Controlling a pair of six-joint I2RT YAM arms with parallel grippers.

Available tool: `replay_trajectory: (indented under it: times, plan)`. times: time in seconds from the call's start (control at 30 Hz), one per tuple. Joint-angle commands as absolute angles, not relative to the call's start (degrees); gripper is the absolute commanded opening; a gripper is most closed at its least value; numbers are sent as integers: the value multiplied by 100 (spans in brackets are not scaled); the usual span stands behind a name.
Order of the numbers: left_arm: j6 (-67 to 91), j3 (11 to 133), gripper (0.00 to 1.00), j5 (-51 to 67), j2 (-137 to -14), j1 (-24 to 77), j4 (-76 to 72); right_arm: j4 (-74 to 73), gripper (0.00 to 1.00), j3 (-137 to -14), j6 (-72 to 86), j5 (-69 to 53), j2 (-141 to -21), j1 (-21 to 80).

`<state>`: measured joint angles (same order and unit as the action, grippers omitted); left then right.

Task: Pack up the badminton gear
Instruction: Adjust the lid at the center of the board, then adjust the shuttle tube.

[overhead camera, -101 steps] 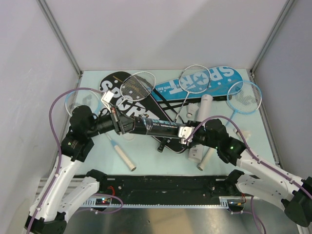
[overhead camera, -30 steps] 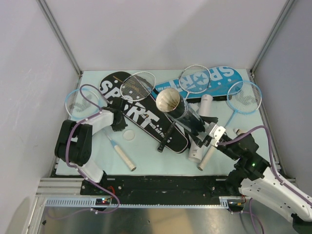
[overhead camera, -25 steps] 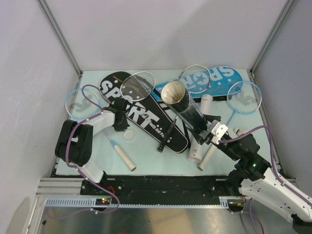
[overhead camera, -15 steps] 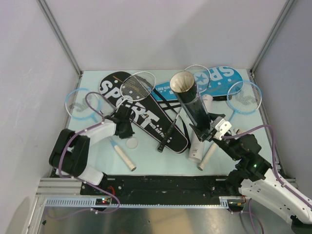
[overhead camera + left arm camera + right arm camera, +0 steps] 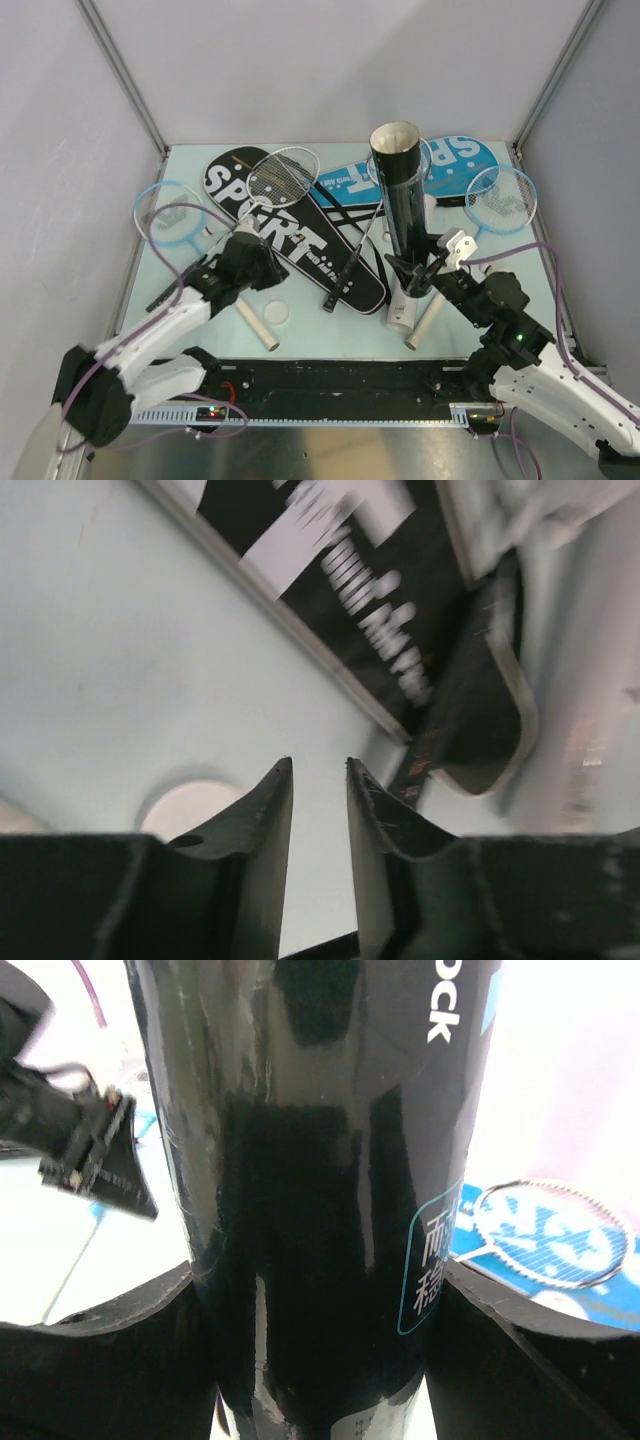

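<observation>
My right gripper is shut on a long black tube, holding it upright by its lower end with the open mouth on top. In the right wrist view the black tube fills the space between the fingers of my right gripper. My left gripper hovers at the near edge of the black "SPORT" cover, its jaws slightly open with nothing between them. A round white lid lies flat just in front of it. In the left wrist view my left gripper sits beside the lid.
A silver racket lies over the black cover, and a blue "SPORT" cover is behind the tube. Light-blue rackets rest at far left and far right. A white tube and a white racket handle lie near the front.
The right gripper has swung the black tube from leaning left to upright. The left arm has drawn back toward the front, its jaws have parted slightly, and the white lid now lies nearer the front.
</observation>
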<state>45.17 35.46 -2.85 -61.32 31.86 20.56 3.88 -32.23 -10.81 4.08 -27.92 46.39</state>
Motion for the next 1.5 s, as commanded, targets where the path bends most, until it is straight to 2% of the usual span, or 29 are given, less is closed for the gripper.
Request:
replay_trajectory:
  times: [0.0, 0.1, 0.17, 0.2, 0.37, 0.67, 1.0, 1.13, 1.27, 1.4, 1.47]
  plan:
    - [3560, 4057, 43, -432, -4778, 3221, 1288, 716, 19, -3431, 109, 422, -3104, 4761]
    - [2898, 4166, 71, 180, -4037, 3225, 689, 885, 19, -3428, 683, 412, -3370, 4957]
    - [2676, 4256, 83, 724, -3826, 3225, 394, 1061, 19, -3428, 970, 470, -3552, 5120]
    - [2639, 4312, 86, 955, -3794, 3226, 276, 1181, 19, -3428, 1171, 503, -3657, 5201]
    - [2842, 4476, 93, 2163, -4141, 3293, -718, 1802, 22, -3428, 1744, 336, -4180, 5567]
    - [3008, 4809, 99, 2769, -4920, 3800, -1695, 2731, 24, -3428, 2060, 219, -4776, 5980]
    - [3404, 4749, 100, 2904, -5351, 4074, -2439, 3211, 25, -3428, 2196, -94, -5256, 6187]
    - [3449, 4712, 95, 2767, -5450, 4070, -2482, 3277, 26, -3428, 2166, -218, -5348, 6259]
    - [3539, 4671, 84, 2582, -5455, 4077, -2512, 3188, 30, -3428, 2154, -195, -5357, 6288]
    - [3696, 4682, 67, 2504, -5502, 4076, -2575, 3151, 34, -3428, 2146, -193, -5396, 6292]
    - [3789, 4708, 57, 2535, -5544, 4073, -2593, 3128, 39, -3428, 2121, -191, -5405, 6293]
